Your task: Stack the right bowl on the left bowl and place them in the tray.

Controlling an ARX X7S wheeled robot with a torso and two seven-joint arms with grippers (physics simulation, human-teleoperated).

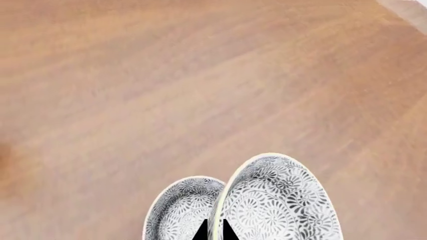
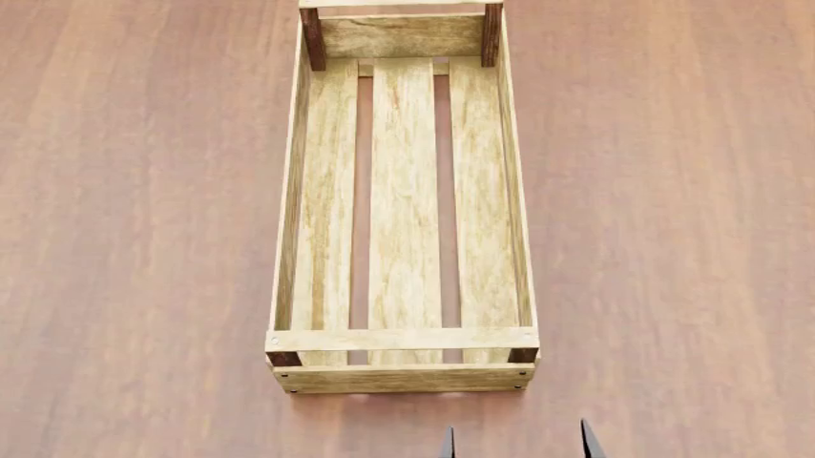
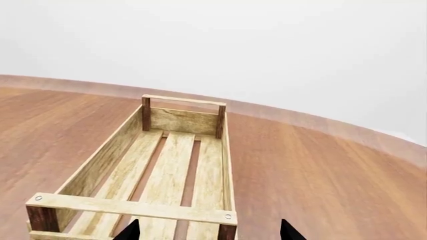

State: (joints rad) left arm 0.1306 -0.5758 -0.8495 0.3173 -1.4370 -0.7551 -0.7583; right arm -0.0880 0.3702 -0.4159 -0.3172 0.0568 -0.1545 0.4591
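Count: one tray (image 2: 405,205), two bowls, two grippers partly in view.

The tray lies lengthwise on the wooden table (image 2: 140,239) at the centre of the head view, three floor slats bare, nothing inside.

Only the left wrist view shows the bowls: a larger-looking patterned bowl (image 1: 277,202) and a second bowl (image 1: 183,207) just beside it, rims touching or overlapping; which of the two cannot be told. The left gripper (image 1: 215,231) shows two dark tips close together at the larger bowl's rim; whether they clamp it cannot be told.

The right wrist view alone shows the pale back wall (image 3: 267,50). The right gripper (image 3: 209,231) has tips well apart, just short of the tray's near end, holding nothing.
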